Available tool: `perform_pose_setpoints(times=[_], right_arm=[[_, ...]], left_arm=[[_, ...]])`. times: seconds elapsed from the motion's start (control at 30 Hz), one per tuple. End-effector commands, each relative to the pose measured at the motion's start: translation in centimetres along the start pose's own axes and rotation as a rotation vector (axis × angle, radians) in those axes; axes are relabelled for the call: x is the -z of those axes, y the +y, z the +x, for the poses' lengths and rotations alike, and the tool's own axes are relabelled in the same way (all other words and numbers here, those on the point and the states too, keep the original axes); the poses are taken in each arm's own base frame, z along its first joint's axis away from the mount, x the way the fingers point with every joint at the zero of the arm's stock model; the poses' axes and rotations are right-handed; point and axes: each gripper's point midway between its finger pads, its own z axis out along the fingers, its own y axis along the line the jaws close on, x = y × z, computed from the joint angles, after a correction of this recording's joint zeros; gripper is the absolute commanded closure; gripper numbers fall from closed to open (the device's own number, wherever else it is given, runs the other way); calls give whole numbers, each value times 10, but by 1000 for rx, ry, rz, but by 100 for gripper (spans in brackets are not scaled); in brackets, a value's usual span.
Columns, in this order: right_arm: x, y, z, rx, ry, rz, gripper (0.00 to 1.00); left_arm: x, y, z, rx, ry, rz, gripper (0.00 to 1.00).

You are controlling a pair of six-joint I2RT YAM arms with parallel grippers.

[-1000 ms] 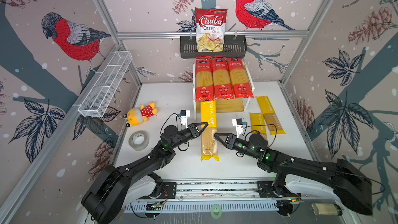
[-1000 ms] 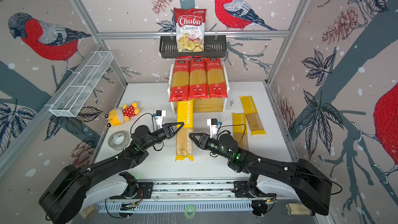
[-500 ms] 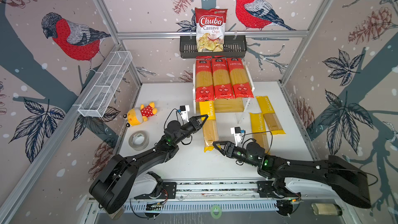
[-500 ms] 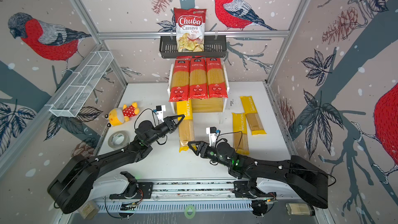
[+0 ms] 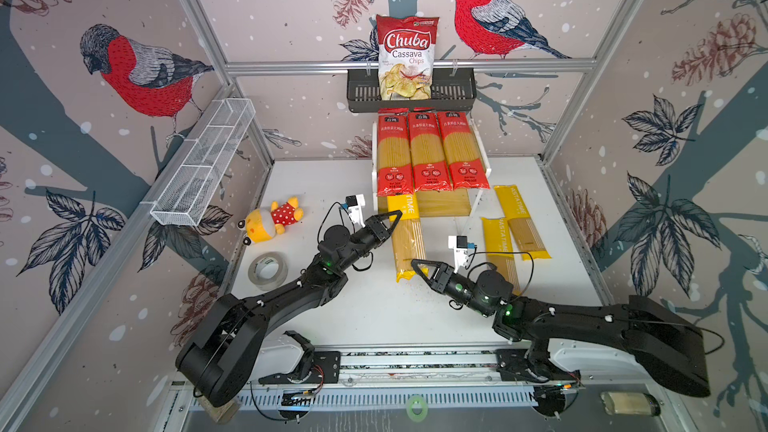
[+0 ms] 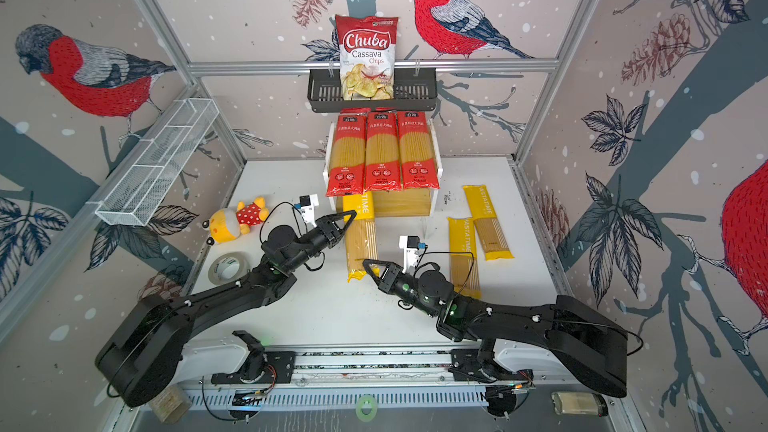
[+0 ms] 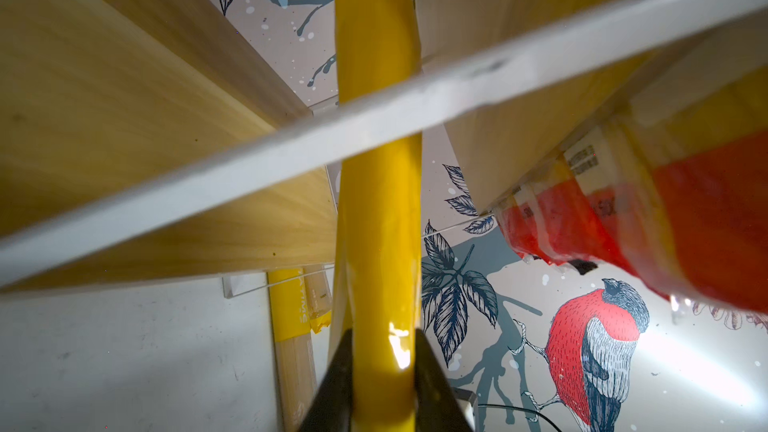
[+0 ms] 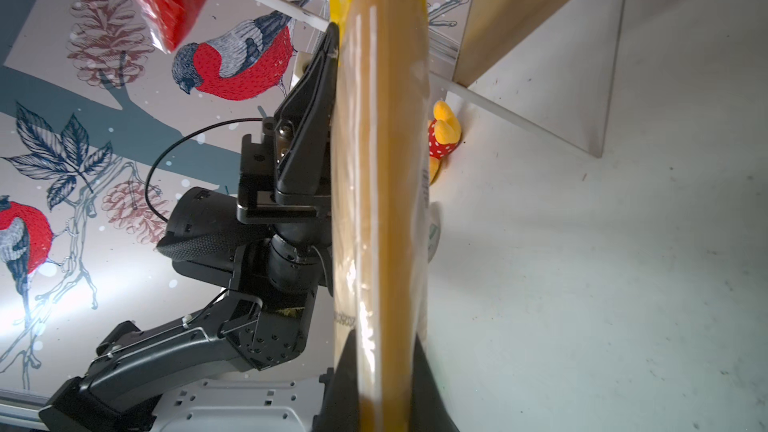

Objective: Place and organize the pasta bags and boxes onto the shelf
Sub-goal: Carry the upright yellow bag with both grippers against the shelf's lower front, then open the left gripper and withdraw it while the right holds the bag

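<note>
1. Left pincer [image 5: 395,216] clenched on the held yellow pack [image 5: 409,243], gripping its long edge near the printed end. In the left wrist view its fingers [image 7: 336,376] press both sides of the pack.
2. Right pincer [image 5: 417,265] clenched on the same pack's near end. In the right wrist view the pack runs out between its fingers [image 8: 345,376].
3. Bench [image 5: 374,317]: white, carries everything below.
4. Shelf [image 5: 446,203]: back centre of the bench, two wooden tiers, white side frames.
5. Three red packs [image 5: 426,151]: side by side on the upper tier, near ends overhanging the lower board.
6. Held yellow pack: lies lengthwise front to back, far end over the left part of the lower board, under the red overhang. Cannot tell if it rests on the board.
7. Two loose yellow packs [image 5: 521,226]: flat on the bench right of the shelf, side by side, staggered.
8. Plush toy [image 5: 272,220] and tape roll [image 5: 268,271]: left side of the bench, apart from both arms.
</note>
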Motion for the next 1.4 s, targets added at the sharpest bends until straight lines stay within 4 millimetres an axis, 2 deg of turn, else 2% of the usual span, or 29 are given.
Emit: perform_pose_setpoints(times=[0.0, 0.1, 0.2, 0.3, 0.33, 0.37, 0.5, 0.63, 0.87, 1.13, 1.27, 1.37], right_arm=[[-2, 18, -26, 28, -85, -55, 94], [-9, 16, -43, 39, -103, -29, 97], [-19, 10, -57, 30, -102, 10, 99], [-32, 4, -63, 1, -94, 35, 100], [-35, 8, -65, -7, -94, 24, 100], [-42, 0, -62, -23, -82, 45, 100], [-60, 0, -60, -67, -81, 39, 99], [-79, 4, -64, -79, -75, 18, 99], [-98, -4, -80, -94, -94, 26, 98], [-127, -11, -74, -135, -53, 7, 97], [-128, -17, -71, -142, -35, 22, 88], [-123, -15, -66, -139, -14, 21, 67]], left_arm=[[2, -22, -9, -59, -7, 70, 63], [16, -9, -17, -39, -42, 23, 51], [35, 5, -22, -31, -82, -32, 46], [49, 13, -17, -52, -79, -87, 44], [54, 15, -14, -66, -73, -98, 44], [59, 20, -9, -73, -64, -116, 44], [85, 50, 4, -123, -53, -254, 43], [103, 60, 14, -127, -48, -289, 43], [122, 77, 29, -89, -39, -317, 43], [128, 80, 31, -86, -42, -327, 42], [129, 81, 31, -87, -45, -332, 42], [129, 79, 32, -90, -43, -321, 42]])
